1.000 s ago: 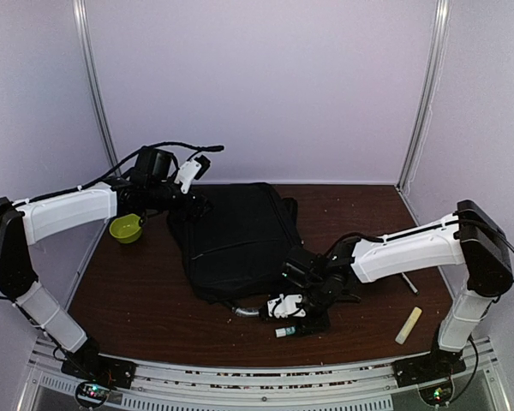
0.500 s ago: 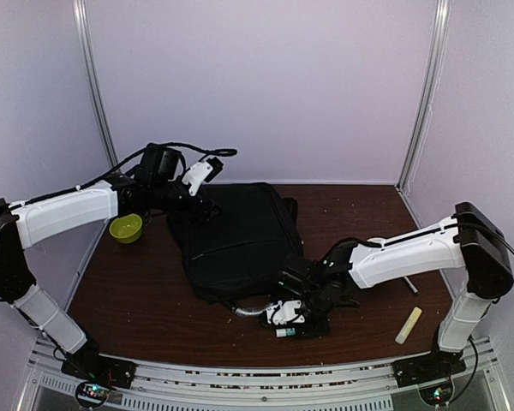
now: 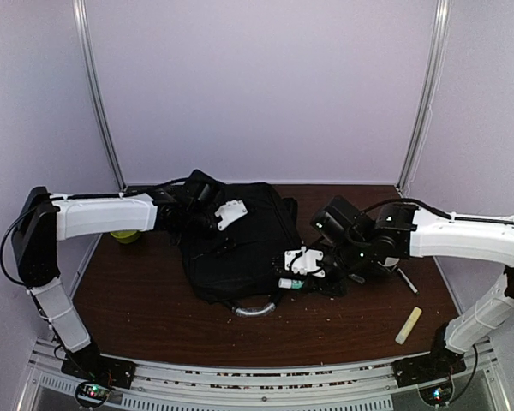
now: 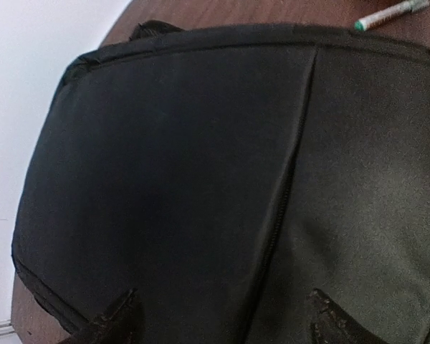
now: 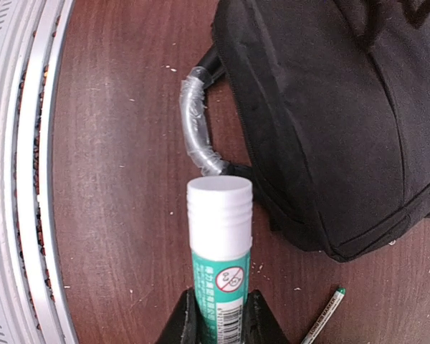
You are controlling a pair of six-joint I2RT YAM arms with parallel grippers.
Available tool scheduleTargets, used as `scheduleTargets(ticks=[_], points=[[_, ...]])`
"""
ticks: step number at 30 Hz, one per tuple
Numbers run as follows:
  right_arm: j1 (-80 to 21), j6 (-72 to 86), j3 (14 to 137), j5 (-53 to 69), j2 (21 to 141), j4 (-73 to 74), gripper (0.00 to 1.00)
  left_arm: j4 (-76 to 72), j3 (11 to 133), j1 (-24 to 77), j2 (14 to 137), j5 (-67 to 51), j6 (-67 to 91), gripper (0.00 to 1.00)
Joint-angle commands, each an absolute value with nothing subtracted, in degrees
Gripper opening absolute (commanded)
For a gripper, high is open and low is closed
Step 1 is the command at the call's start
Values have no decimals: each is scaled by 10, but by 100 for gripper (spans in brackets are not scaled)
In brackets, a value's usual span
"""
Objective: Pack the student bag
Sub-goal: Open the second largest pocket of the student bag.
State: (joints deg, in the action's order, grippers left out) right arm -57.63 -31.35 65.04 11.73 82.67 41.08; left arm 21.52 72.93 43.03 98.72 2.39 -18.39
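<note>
Your R gripper (image 5: pixel 218 319) is clamped on what looks like a glue stick (image 5: pixel 219 236). L gripper (image 4: pixel 222 312) hangs over the backpack (image 3: pixel 236 244), fingers wide apart. Backpack lies flat mid-table (image 3: pixel 137 300).

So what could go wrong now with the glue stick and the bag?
1. The right gripper pinches the glue stick only near its bottom end, so it might tip or slip out.
2. The student bag looks zipped shut, and the left gripper is open over it, holding nothing, so there may be no gap for the glue.
</note>
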Motion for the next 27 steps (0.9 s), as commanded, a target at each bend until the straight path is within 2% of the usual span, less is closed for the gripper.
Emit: scheduleTargets(ticks=[1, 8, 13, 17, 22, 27], points=[[-547, -307, 664, 128, 811, 412, 4, 223, 772, 455, 1036, 144, -200, 77], [-536, -297, 637, 130, 787, 392, 4, 225, 785, 468, 1075, 189, -217, 74], [-537, -292, 637, 126, 783, 382, 4, 213, 790, 472, 1089, 256, -219, 65], [-537, -292, 649, 120, 790, 382, 4, 206, 796, 472, 1094, 275, -227, 49], [-538, -302, 678, 95, 807, 382, 5, 217, 812, 472, 1083, 239, -220, 19], [-551, -349, 716, 11, 832, 360, 4, 232, 829, 469, 1050, 161, -182, 4]])
